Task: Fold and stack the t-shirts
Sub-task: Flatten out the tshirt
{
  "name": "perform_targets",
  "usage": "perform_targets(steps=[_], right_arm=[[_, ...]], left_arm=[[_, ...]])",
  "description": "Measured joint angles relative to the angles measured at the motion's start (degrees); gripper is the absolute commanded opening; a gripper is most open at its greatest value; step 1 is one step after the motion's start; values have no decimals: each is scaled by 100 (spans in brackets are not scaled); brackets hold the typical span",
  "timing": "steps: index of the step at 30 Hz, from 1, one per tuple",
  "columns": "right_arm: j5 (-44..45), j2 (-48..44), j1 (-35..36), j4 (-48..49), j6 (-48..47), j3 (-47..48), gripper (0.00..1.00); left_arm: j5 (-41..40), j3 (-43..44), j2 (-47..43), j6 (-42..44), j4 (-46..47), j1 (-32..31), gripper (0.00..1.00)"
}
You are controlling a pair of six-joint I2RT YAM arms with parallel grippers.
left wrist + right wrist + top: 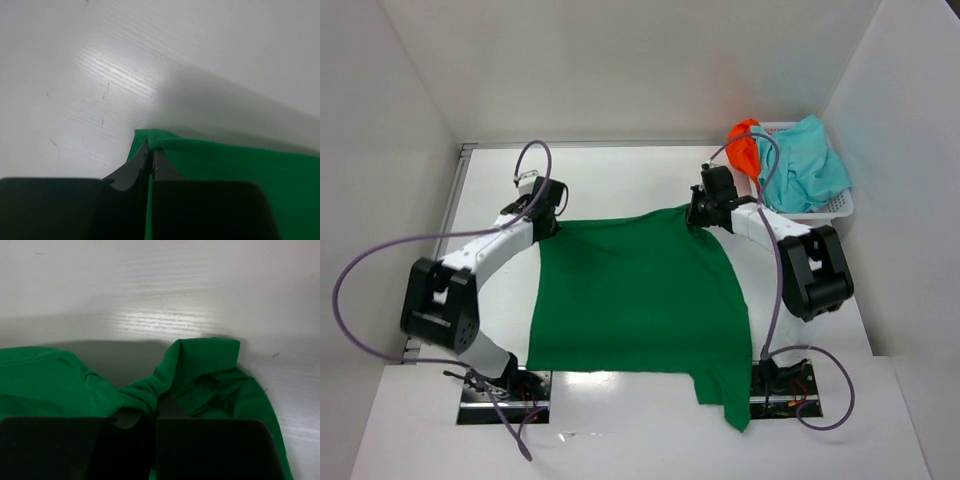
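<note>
A white mesh basket sits at the white table's far right corner.

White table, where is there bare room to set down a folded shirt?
Bare: the far strip of the white table between the back wall and the dark green cloth t-shirt. Crowded: the right side, with the right arm and the white plastic mesh basket.

Green shirt, teal shirt, orange shirt.

Both arms reach forward, elbows bent outward. The left gripper and right gripper each have jaws pinched shut on the green t-shirt.
</note>
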Motion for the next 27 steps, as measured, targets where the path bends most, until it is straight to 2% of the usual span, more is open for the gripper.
perform_targets(steps=[7,15,19,20,22,23,24,27], right_arm=[[205,1005,2,256,-46,946,0],[879,1661,28,367,-356,2343,0],[1145,2050,48,363,-483,2892,9],[1178,2146,48,365,-514,2986,18],[1189,2293,46,363,-566,3064,29],[1187,2354,48,363,-588,3093,55],[1178,2428,46,361,-595,3119,67],[1167,2586,46,343,-645,3141,85]], left_arm=[[50,780,1408,186,564,774,0],[313,1434,1851,623,1202,1351,0],[431,1834,2181,887,1401,1405,0],[442,1934,2286,927,1427,1403,0],[461,2070,2490,1021,1484,1408,0],[468,2124,2583,1045,1491,1414,0],[481,2173,2673,1062,1484,1429,0],[494,2243,2835,1080,1458,1512,0]])
